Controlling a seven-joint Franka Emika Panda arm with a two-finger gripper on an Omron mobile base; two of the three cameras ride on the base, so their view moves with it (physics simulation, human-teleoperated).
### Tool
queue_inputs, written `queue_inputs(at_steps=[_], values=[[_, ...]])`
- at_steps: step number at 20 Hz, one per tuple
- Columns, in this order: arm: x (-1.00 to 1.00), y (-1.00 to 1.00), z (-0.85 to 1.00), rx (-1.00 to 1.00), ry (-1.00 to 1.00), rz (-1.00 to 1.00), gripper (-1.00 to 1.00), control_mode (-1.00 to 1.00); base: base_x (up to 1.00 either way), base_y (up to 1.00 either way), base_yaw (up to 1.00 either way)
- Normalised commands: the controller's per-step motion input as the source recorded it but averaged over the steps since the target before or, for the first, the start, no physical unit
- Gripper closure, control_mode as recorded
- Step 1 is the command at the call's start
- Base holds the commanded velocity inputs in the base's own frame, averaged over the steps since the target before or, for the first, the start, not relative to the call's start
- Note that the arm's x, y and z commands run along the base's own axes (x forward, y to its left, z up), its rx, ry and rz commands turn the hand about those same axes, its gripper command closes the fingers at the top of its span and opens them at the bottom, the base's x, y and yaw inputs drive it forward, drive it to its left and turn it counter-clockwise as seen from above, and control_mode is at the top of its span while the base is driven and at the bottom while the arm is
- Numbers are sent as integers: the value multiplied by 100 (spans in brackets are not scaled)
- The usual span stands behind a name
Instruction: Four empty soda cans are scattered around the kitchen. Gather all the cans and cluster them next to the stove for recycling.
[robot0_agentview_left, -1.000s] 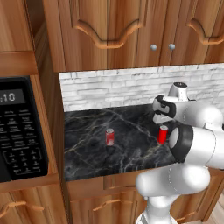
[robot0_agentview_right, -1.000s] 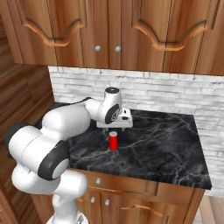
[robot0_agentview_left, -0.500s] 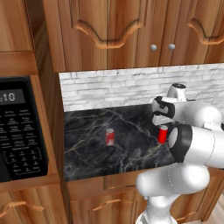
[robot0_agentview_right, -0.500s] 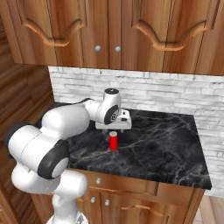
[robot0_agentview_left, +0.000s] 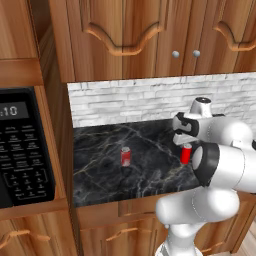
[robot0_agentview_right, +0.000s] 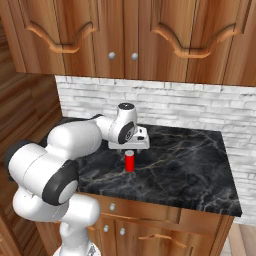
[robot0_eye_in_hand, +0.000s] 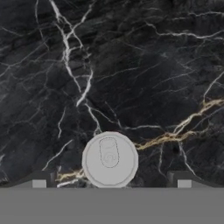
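Note:
A red soda can stands upright on the black marble counter, directly under my gripper. In the hand view its silver top lies centred between my two fingertips, which stand wide apart and touch nothing. My gripper is open, pointing straight down just above the can. From the left, this can shows below the gripper. A second red soda can stands upright farther left on the same counter. The stove is out of view.
A black microwave with a keypad sits in a wooden cabinet left of the counter. A white brick backsplash runs behind, with wooden wall cabinets overhead. Bare marble stretches right of the can to the counter's end.
The hand has sunk very slightly toward the can below it. The jaws stay open and both cans stand where they were.

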Motion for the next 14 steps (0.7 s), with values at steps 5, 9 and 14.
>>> queue_inputs(at_steps=[5,9,14], values=[[0,0,-11,0,0,0,-100,-100,0,0,0],[0,0,-12,-1,0,0,-100,-100,0,0,0],[2,0,-15,-2,0,0,-100,-100,0,0,0]])
